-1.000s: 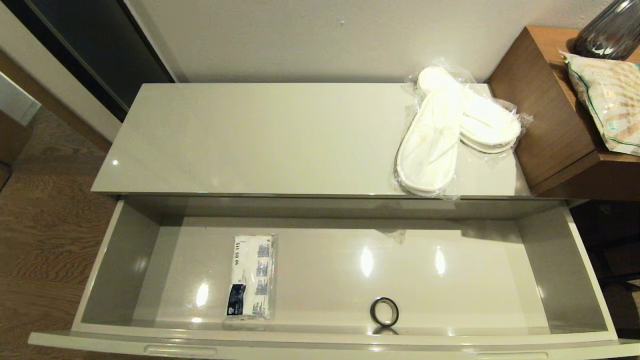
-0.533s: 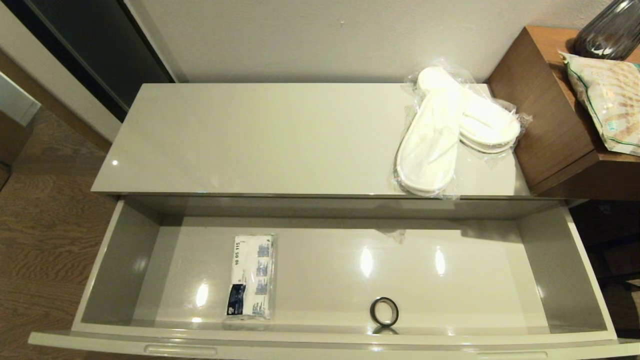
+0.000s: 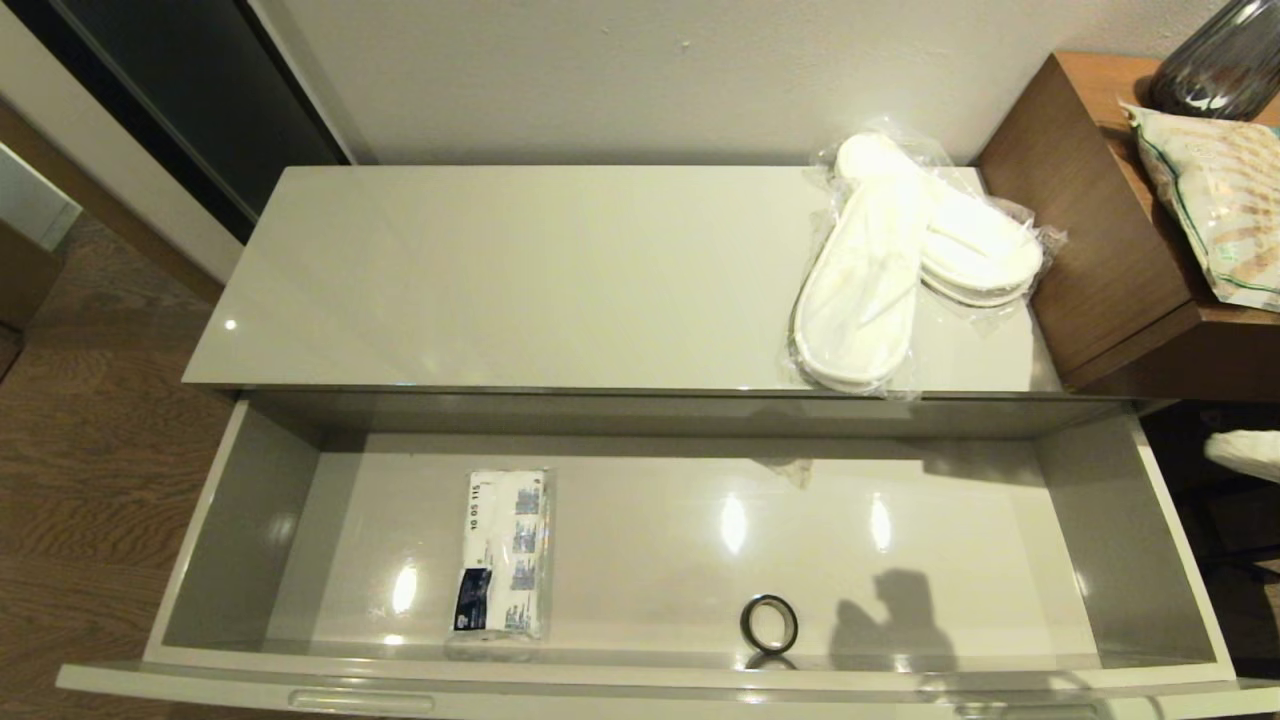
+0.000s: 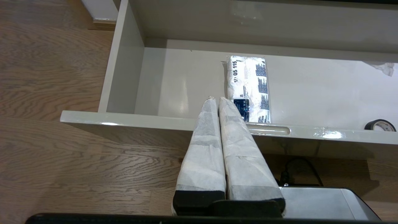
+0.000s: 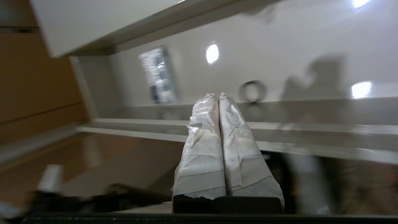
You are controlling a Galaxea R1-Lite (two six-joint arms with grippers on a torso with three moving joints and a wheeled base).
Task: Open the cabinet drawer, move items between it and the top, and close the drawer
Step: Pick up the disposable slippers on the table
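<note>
Nearest, the left hand (image 4: 216, 99) hangs closed and empty just outside the open cabinet drawer's (image 3: 640, 680) front edge. The right hand (image 5: 216, 95), also closed and empty, sits at the drawer's right end. Farther back, both slipper packs (image 3: 900, 260) lie overlapping on the top (image 3: 520, 270), at its right end.

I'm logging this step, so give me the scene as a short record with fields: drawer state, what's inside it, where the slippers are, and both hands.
drawer: cabinet drawer pulled fully open
inside drawer: white packet with blue print; small black ring
slippers: two bagged packs on the top, right end, overlapping
left hand: shut, holding nothing, before the drawer front
right hand: shut, holding nothing, at the drawer's right end
</note>
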